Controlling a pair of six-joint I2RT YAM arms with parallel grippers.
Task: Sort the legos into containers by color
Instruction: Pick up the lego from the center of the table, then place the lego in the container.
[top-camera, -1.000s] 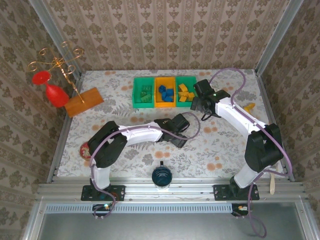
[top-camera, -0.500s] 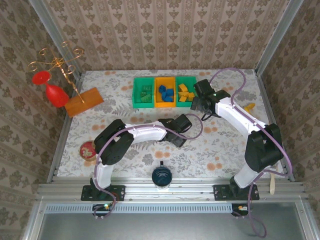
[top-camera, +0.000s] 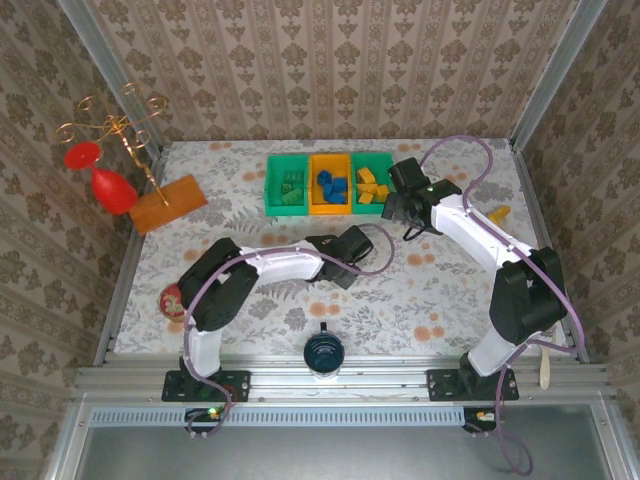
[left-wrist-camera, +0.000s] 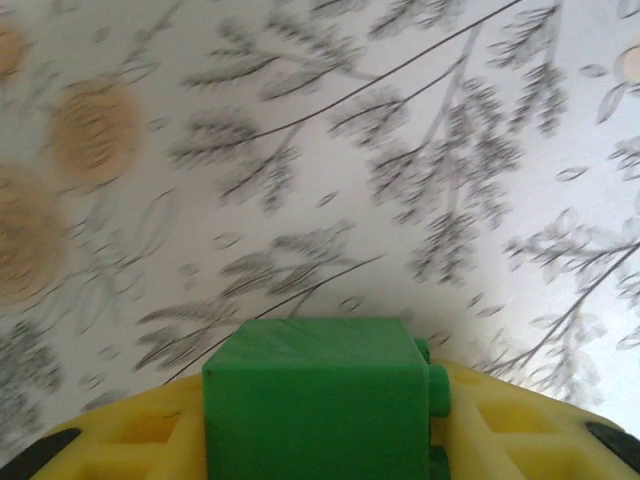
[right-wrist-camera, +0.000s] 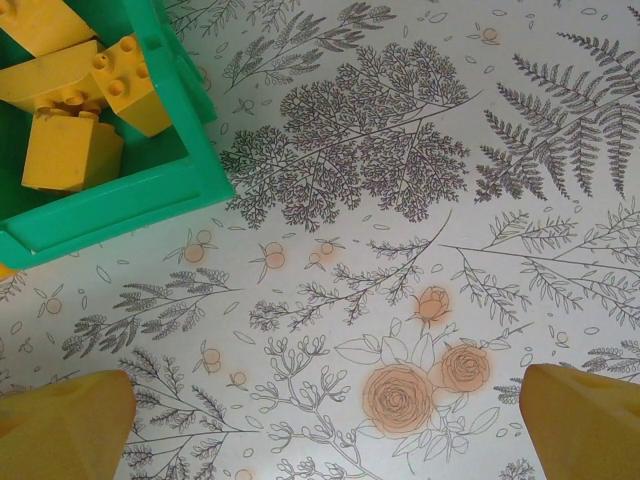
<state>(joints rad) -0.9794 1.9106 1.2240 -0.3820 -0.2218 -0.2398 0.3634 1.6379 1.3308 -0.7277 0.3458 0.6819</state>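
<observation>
Between the yellow fingers (left-wrist-camera: 500, 440) of my left gripper (left-wrist-camera: 320, 437) sits a green lego (left-wrist-camera: 315, 395), pressed from both sides just above the floral cloth. From above, this gripper (top-camera: 338, 268) is mid-table, in front of the containers (top-camera: 310, 158). The left green bin holds green legos (top-camera: 292, 188), the orange bin blue ones (top-camera: 331, 184), the right green bin yellow ones (top-camera: 370, 186). My right gripper (top-camera: 398, 222) hovers open beside the right bin. In its own view the gripper (right-wrist-camera: 322, 425) is empty over the cloth, with the bin wall (right-wrist-camera: 120, 205) and yellow legos (right-wrist-camera: 70, 150) at upper left.
A flat wooden block (top-camera: 167, 203), a red goblet (top-camera: 112, 190) and a gold wire stand (top-camera: 115, 125) are at the far left. A banana (top-camera: 498, 214) lies at the right edge. A dark round object (top-camera: 322, 352) and a red disc (top-camera: 172, 298) sit near the front.
My left gripper has closed on the green lego and shifted slightly left and away from the front edge. The right arm has stayed where it was.
</observation>
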